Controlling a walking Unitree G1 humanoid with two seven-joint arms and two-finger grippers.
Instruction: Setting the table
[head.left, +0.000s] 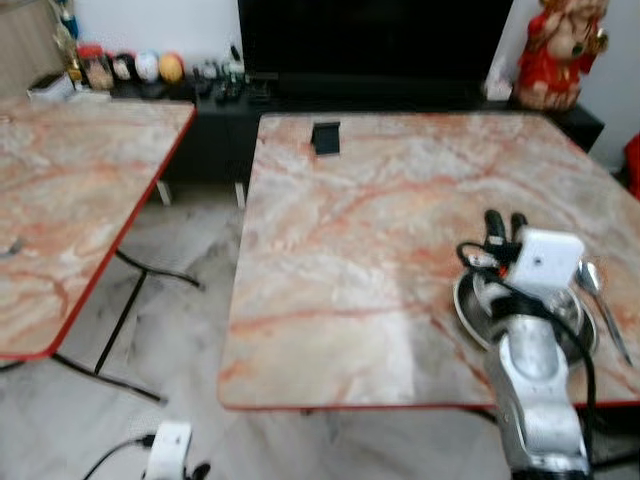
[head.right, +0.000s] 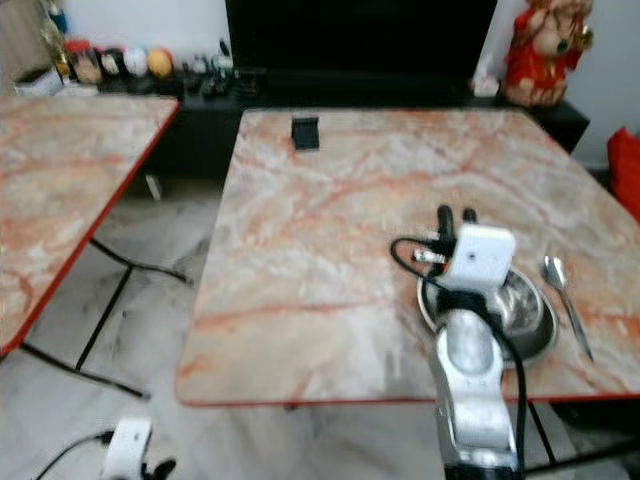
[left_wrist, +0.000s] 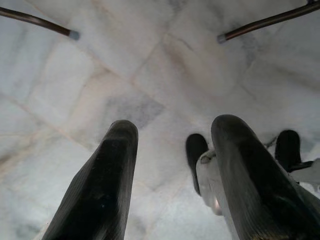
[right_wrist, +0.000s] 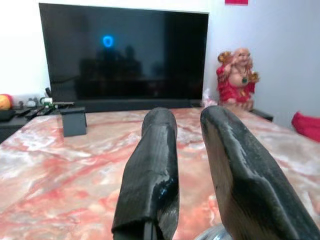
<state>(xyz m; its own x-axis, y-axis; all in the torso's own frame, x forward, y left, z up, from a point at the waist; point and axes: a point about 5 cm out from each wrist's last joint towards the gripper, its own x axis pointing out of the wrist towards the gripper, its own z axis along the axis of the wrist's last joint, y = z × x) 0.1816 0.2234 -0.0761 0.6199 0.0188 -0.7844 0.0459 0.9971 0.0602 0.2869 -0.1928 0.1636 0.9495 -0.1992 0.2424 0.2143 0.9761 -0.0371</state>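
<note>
Where the pale marble floor (head.left: 190, 330) meets the far wall, a low black cabinet (head.left: 400, 105) carries a large dark television screen (right_wrist: 122, 55), a red and gold laughing figurine (head.left: 560, 50) and a row of small jars and balls (head.left: 125, 68). Two folding tables with pink-veined marble-pattern tops and red edging stand side by side, a gap of floor between them: one at the left (head.left: 70, 200), and the main table (head.left: 380, 240) straight ahead, with a small black block (head.left: 325, 137) standing near its far edge.

On the main table's near right part sits a round shiny steel bowl (head.right: 525, 310). Just to its right, apart from the rim, lies a steel spoon (head.right: 565, 300), its long axis running from near to far, bowl end pointing away from the robot and handle toward the near edge.

Reaching over the near edge, the right gripper (head.left: 503, 228) is held above the steel bowl's far-left rim, its fingers (right_wrist: 155, 170) slightly apart and holding nothing. Hanging low beside the robot, the left gripper (left_wrist: 175, 175) points at the floor, fingers spread and empty.
</note>
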